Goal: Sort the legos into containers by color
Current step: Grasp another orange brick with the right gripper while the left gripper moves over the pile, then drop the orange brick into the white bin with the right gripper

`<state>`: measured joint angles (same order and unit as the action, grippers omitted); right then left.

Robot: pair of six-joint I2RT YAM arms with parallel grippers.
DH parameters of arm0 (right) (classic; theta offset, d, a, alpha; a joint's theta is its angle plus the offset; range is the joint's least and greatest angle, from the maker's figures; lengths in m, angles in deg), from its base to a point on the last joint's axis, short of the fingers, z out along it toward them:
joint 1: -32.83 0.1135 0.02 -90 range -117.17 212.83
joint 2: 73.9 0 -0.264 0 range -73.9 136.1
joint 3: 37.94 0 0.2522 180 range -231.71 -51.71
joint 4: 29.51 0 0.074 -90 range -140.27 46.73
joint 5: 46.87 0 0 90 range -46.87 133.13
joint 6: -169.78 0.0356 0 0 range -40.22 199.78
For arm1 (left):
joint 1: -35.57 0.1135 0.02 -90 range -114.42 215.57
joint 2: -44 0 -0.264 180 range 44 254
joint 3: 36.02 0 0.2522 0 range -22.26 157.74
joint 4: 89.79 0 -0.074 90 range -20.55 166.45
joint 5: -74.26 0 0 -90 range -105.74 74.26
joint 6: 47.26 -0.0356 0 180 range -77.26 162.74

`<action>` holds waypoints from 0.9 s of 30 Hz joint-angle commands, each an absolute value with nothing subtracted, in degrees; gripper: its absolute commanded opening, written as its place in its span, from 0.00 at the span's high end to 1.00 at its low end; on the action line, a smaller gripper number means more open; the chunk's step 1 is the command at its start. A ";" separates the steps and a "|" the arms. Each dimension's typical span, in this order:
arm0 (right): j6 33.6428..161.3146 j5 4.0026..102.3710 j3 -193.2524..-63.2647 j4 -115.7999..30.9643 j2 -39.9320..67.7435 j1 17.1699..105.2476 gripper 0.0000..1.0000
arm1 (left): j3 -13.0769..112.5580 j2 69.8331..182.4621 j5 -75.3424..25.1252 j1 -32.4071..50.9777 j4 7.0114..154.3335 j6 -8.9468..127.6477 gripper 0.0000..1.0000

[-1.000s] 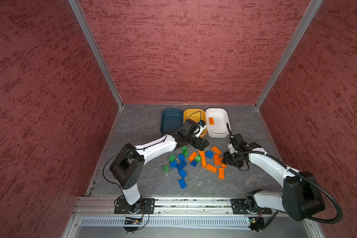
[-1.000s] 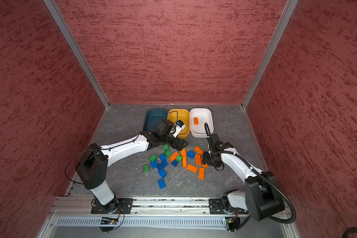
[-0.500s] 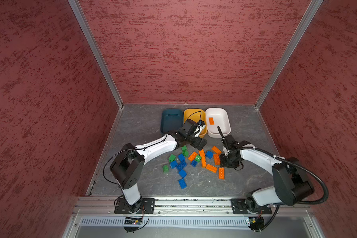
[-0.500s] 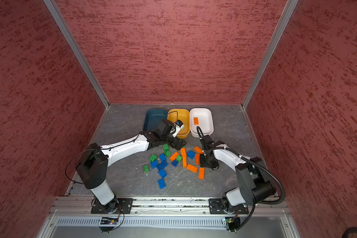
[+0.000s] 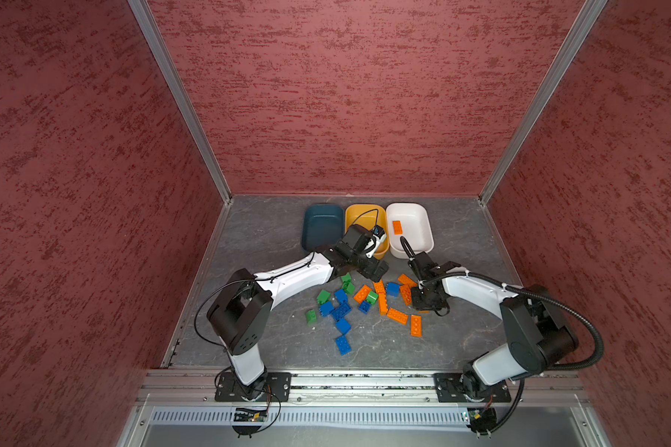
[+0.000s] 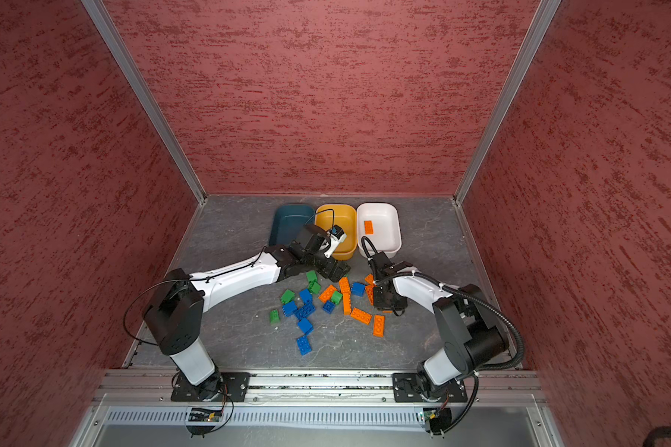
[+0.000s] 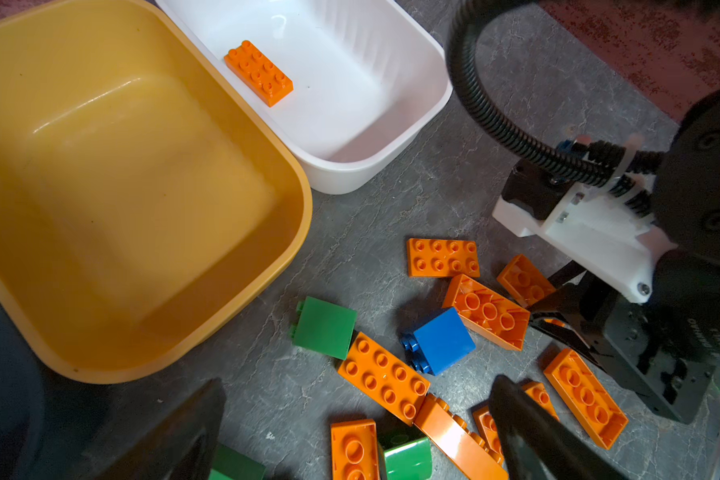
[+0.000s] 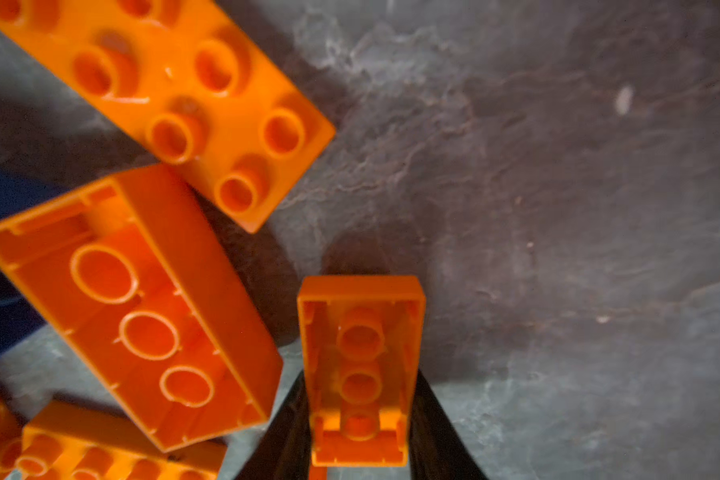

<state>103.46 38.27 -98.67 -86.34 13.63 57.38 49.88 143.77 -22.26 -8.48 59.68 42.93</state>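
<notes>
Right of the bench's middle, my right jaws pinch 1 orange brick [image 8: 360, 365] across its narrow width. It should go to the white tub [image 5: 417, 232] at the far edge, where 1 matching brick [image 5: 397, 226] lies. My left jaws hang spread over the loose bricks [image 5: 382, 303].

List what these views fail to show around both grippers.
Small orange plastic brick clamped by the right gripper: studded side turned away in the right wrist view; gripper body mostly covers it in both top views.
Left gripper: fingers blurred and cut by the left wrist view's lower edge.
Green chunky plastic brick: cut by that same edge.
</notes>
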 commanded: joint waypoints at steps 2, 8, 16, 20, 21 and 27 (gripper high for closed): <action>103.90 30.95 -100.49 -83.54 9.69 57.63 0.70 | 51.10 144.55 -21.83 -8.56 59.86 43.16 0.01; 100.08 32.26 -106.62 -71.52 8.90 56.51 0.71 | 50.43 143.43 -18.94 -8.53 60.58 44.25 0.01; 96.91 34.16 -125.18 -67.28 26.27 51.61 0.71 | 47.51 140.97 -13.68 -8.56 60.46 47.02 0.01; 93.81 30.86 -134.54 -70.75 34.71 50.75 0.70 | 46.64 139.59 -11.06 -8.63 58.97 47.39 0.01; 93.05 29.05 -136.27 -71.38 36.35 50.67 0.70 | 45.95 139.06 -10.56 -8.63 59.11 47.41 0.01; 90.04 21.79 -142.28 -72.54 43.74 50.08 0.68 | 43.93 137.38 -9.81 -8.71 58.62 48.13 0.01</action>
<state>92.90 26.95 -139.93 -70.86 42.55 50.37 44.55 138.63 -11.16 -8.48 59.33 47.21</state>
